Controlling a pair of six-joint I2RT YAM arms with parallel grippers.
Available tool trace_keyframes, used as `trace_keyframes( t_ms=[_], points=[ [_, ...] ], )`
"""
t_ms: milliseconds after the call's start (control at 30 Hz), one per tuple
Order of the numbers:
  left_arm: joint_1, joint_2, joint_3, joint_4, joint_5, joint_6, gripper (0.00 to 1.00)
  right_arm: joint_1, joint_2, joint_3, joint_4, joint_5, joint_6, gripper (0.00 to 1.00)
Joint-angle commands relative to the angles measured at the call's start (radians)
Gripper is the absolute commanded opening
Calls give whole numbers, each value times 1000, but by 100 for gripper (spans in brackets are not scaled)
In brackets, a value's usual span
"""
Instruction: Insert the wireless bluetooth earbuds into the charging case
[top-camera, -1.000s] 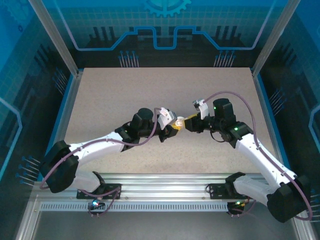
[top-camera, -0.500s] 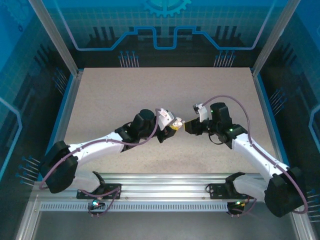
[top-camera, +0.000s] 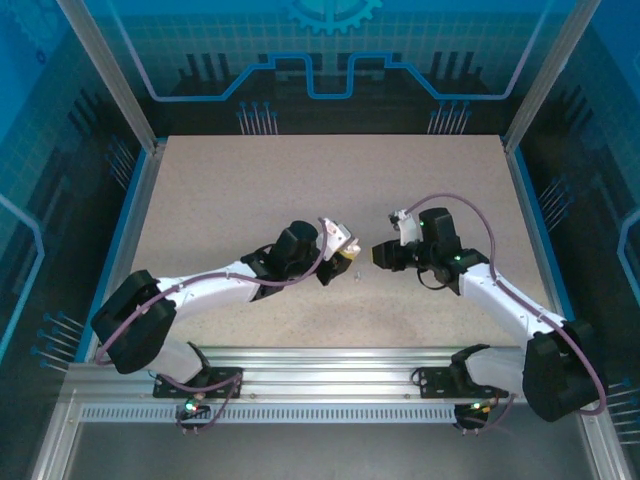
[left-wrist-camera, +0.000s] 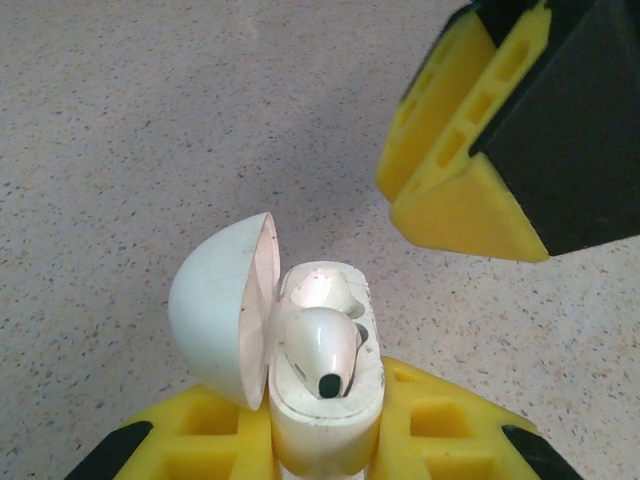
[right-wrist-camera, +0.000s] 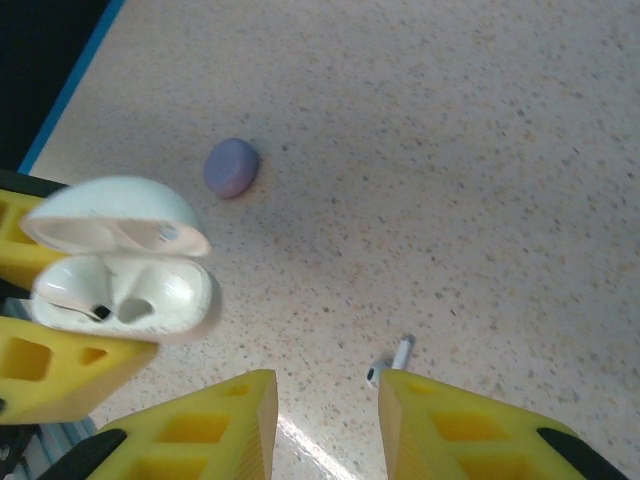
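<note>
My left gripper (left-wrist-camera: 325, 425) (top-camera: 345, 256) is shut on the base of the white charging case (left-wrist-camera: 215, 320), held upright with its lid swung open to the left. One white earbud (left-wrist-camera: 320, 352) sits in the near socket; the far socket is bare. My right gripper (right-wrist-camera: 325, 400) (top-camera: 378, 256) hovers open over the table, nothing between its fingers, a short way right of the case (right-wrist-camera: 120, 290). A second white earbud (right-wrist-camera: 395, 358) (top-camera: 357, 271) lies on the table, well below the fingers of the right gripper.
A small round purple case (right-wrist-camera: 232, 166) lies shut on the speckled table (top-camera: 300, 180), beyond the held case in the right wrist view. A yellow finger (left-wrist-camera: 470, 170) of the right gripper hangs close above and right of the case. Blue walls ring the table.
The right gripper has come down and now stands a little apart from the case it was nearly touching. A white earbud now lies on the table between the two grippers. The left arm shifted slightly.
</note>
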Motion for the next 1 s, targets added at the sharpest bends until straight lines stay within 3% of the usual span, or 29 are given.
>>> trace_keyframes(
  t_ms=[0,133,333,633,967],
  points=[
    [17,-9,23,-22,-28,-35,16,-8,16,32,-124,74,38,33],
    [37,-40,2,-28,-34,-61,16,24,21,63,-247,145,26,34],
    [67,-118,-35,-72,-66,-87,16,75,108,160,-391,222,155,36],
    [131,-267,-107,-111,-95,-110,16,143,413,356,-415,218,262,37],
    [166,-346,-140,-132,-100,-100,16,177,608,460,-429,223,291,37]
  ],
)
